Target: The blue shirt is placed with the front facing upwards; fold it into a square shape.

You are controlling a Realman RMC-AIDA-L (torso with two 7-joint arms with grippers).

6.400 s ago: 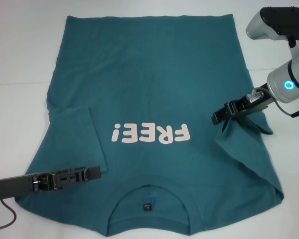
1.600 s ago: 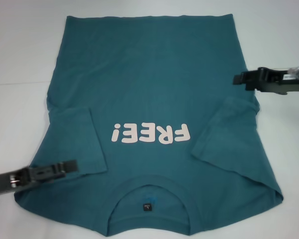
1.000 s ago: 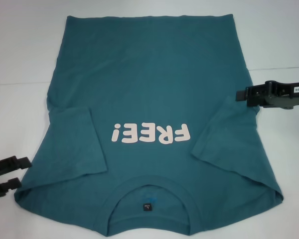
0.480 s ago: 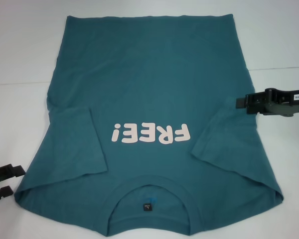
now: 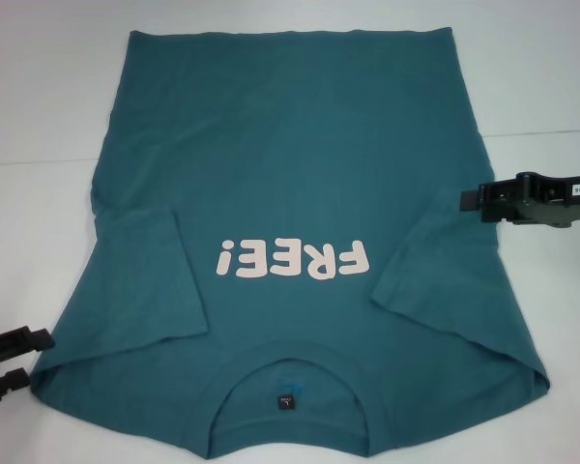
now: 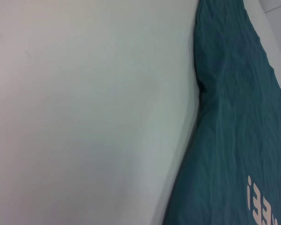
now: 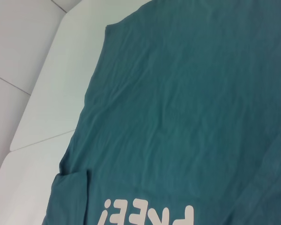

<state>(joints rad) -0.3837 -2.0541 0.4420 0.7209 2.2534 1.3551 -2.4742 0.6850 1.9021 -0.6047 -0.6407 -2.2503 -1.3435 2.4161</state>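
Shirt [image 5: 300, 184] lies flat on the white surface [image 5: 39, 116], print up, both sleeves folded in. Left gripper [image 5: 19, 356] sits off its near left corner, fingers apart, empty. Right gripper [image 5: 469, 199] hovers at the right edge; can't tell if it's open or closed.

- I see a plain lab-style test bench: a bare white tabletop [image 5: 39, 116] built from panels, with thin seams running between them.
- No household furnishings appear.
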